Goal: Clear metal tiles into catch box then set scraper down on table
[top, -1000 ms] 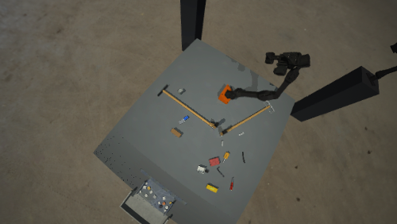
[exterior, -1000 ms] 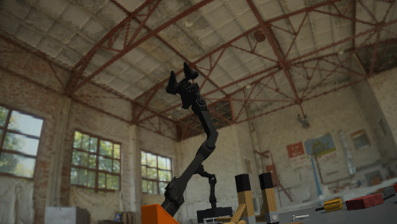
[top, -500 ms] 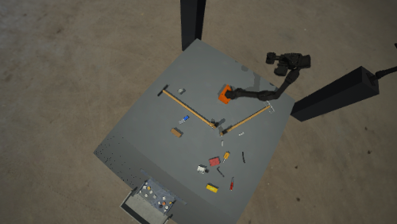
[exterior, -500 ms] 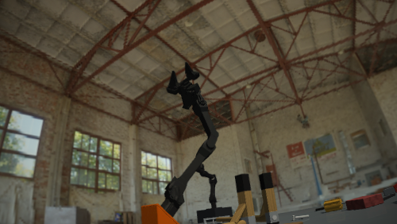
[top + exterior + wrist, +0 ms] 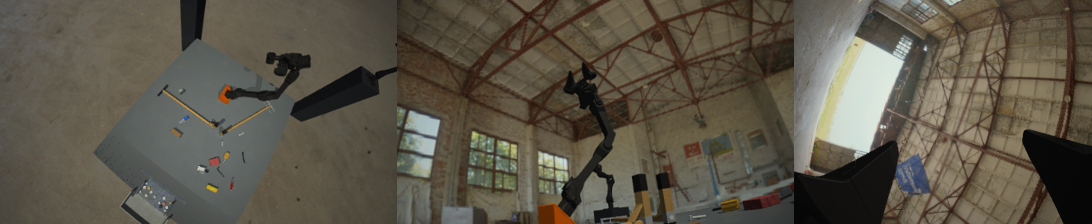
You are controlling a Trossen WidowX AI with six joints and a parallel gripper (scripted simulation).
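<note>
The long scraper [image 5: 186, 107] lies on the table, its dark blade at the left and its wooden handle running to the middle. The steel bench plate [image 5: 160, 190] is at the lower left, with several small whitish, grey and orange tiles [image 5: 163, 198] scattered on it. The catch box [image 5: 147, 210] adjoins its outer end; I can make out no tiles inside. My gripper [image 5: 274, 64] [image 5: 577, 72] [image 5: 963, 143] is open and empty, raised high near the table's upper right edge, far from scraper and plate. The wrist view shows only building and roof between the fingers.
A second wooden-handled tool [image 5: 248, 118] with a thin wire-like head lies right of the scraper. An orange block [image 5: 225, 95] [image 5: 553, 214] is at the arm's base. A brown block [image 5: 176, 133], a red block [image 5: 214, 161] [image 5: 761, 202], a yellow block [image 5: 212, 188] and small hand tools lie around.
</note>
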